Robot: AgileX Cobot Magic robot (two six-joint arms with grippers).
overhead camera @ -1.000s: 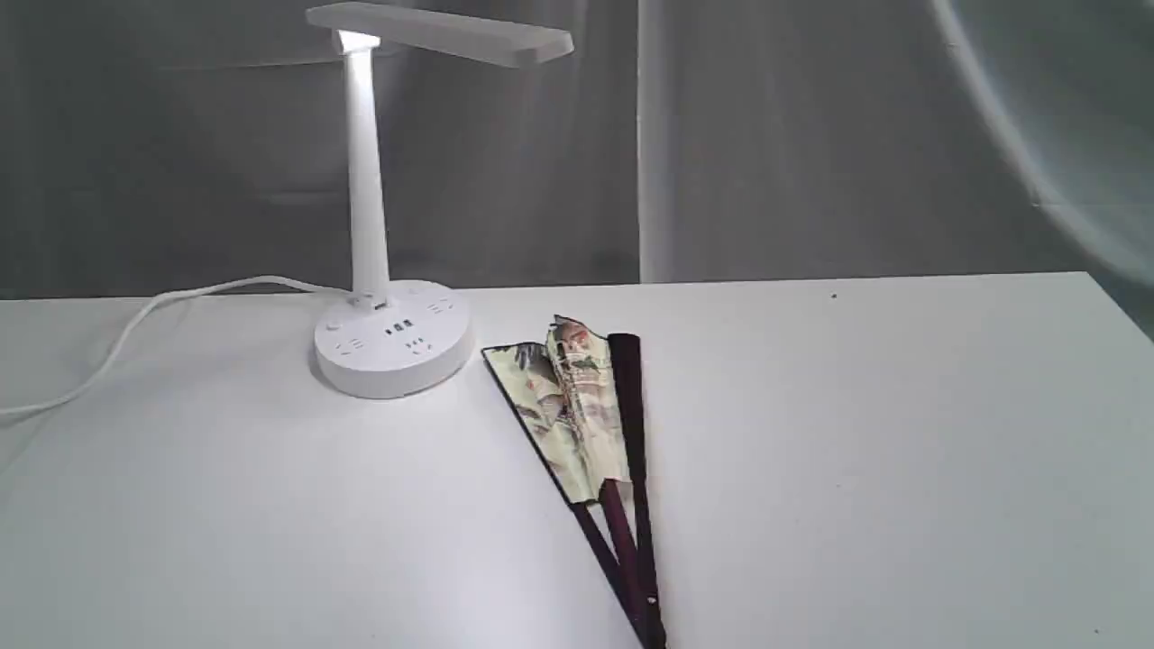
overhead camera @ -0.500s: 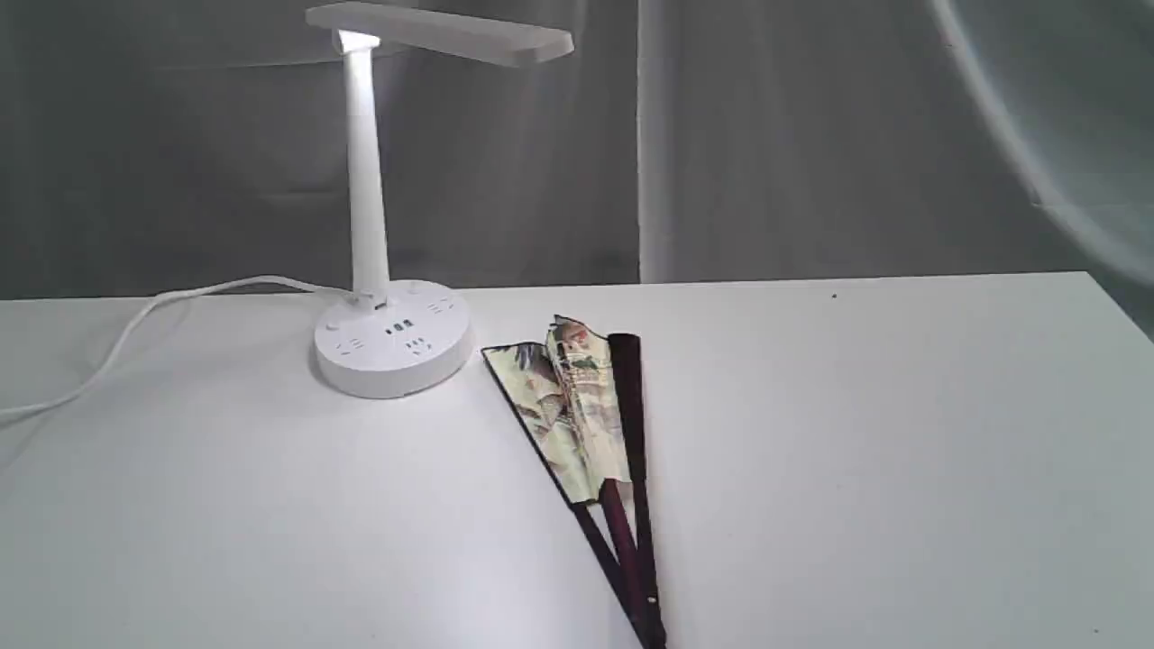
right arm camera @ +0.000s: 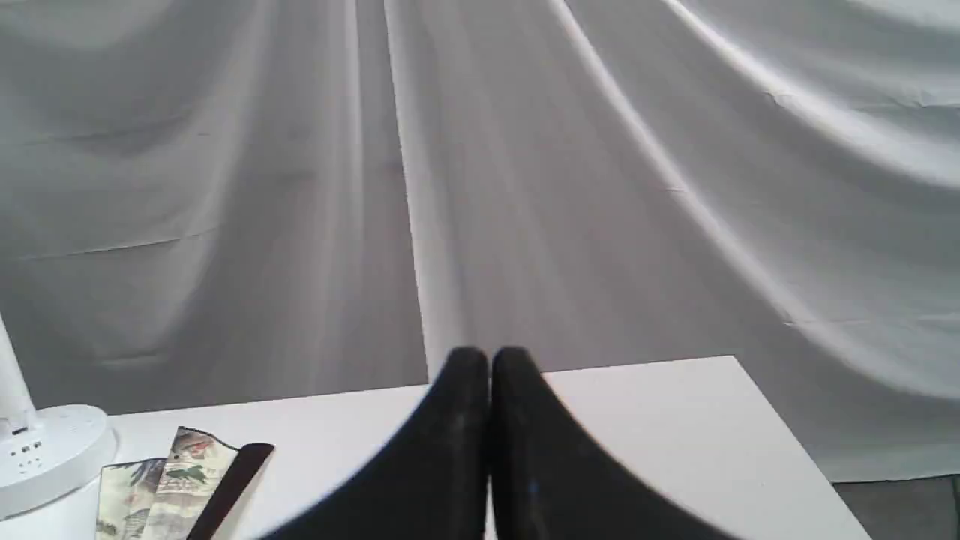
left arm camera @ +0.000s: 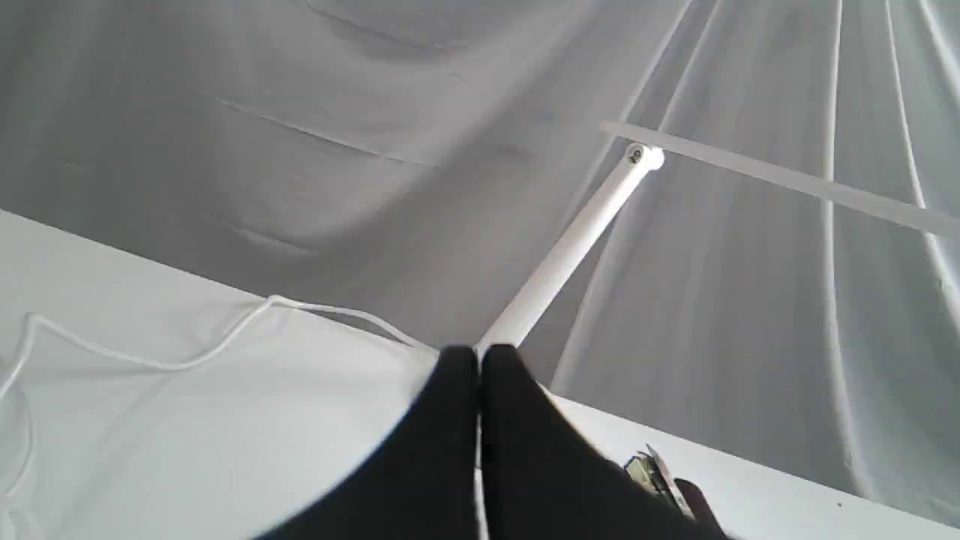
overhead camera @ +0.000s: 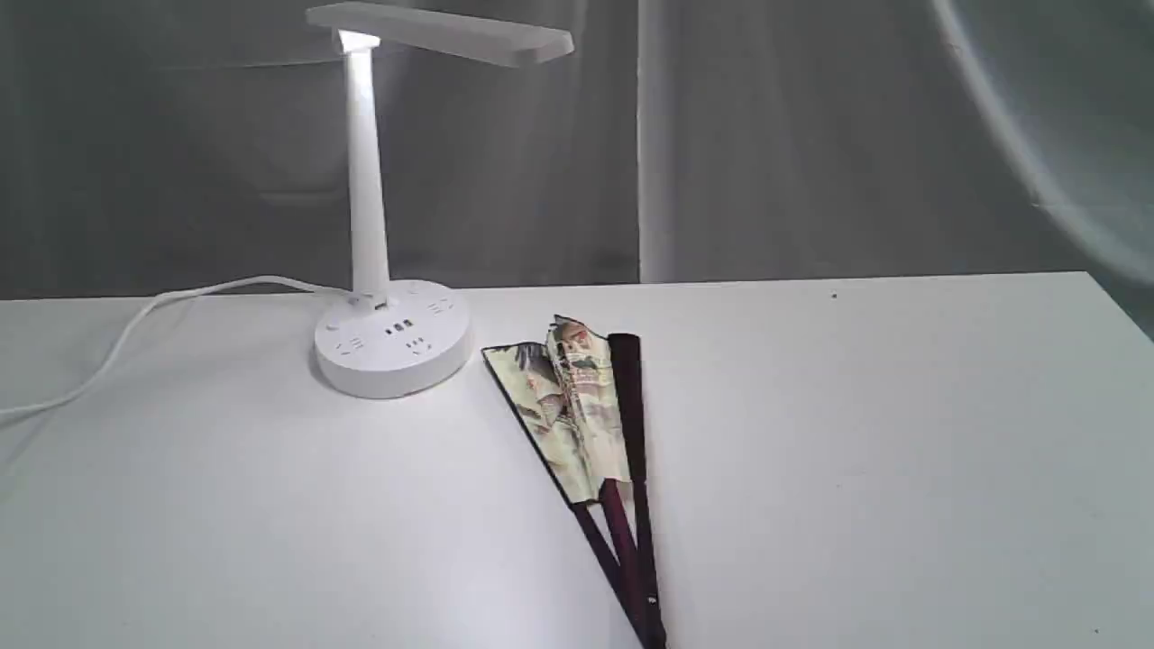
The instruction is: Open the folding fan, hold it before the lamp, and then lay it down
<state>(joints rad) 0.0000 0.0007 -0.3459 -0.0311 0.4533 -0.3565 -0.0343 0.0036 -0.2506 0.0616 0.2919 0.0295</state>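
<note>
The folding fan (overhead camera: 577,415) lies on the white table (overhead camera: 856,433), only partly spread, its painted cream paper crumpled between dark maroon guards that meet at the front edge. Left of it stands the white lamp (overhead camera: 365,207), lit, with its bar head above and its round socket base beside the fan's top. Neither arm shows in the exterior view. The left gripper (left arm camera: 478,358) is shut and empty, with the lamp (left arm camera: 570,240) stem beyond it. The right gripper (right arm camera: 489,358) is shut and empty, the fan (right arm camera: 180,480) off to one side of it.
The lamp's white cord (overhead camera: 144,320) trails across the table's back left to its edge. Grey draped cloth (overhead camera: 766,144) hangs behind the table. The table's right corner (overhead camera: 1095,284) shows at the back right.
</note>
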